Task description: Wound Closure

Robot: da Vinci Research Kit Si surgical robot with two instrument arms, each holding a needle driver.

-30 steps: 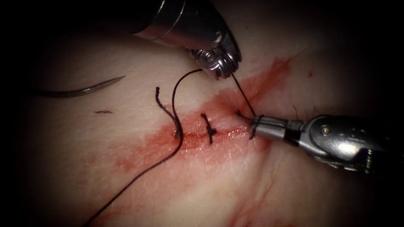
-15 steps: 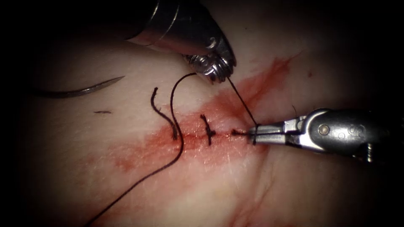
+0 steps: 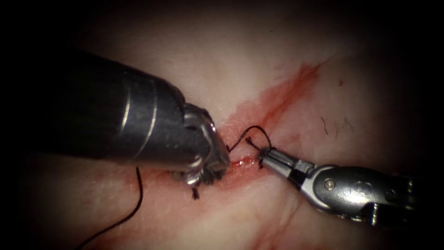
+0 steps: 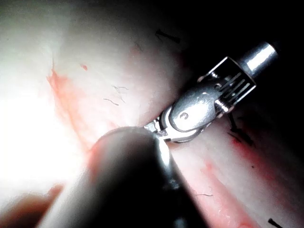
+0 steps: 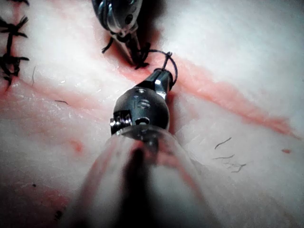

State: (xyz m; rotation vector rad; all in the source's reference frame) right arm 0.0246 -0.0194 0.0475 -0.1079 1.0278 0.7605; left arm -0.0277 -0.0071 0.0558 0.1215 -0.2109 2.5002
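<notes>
My right tool (image 3: 264, 157) pinches the thread (image 3: 252, 132) shut at the cut (image 3: 240, 162); my left tool (image 3: 206, 173) grips it too, I judge. Earlier stitches (image 5: 9, 42) sit tied.

Left end effector (image 3: 210, 173) low, right end effector (image 3: 266, 157) clamped, tips near
</notes>
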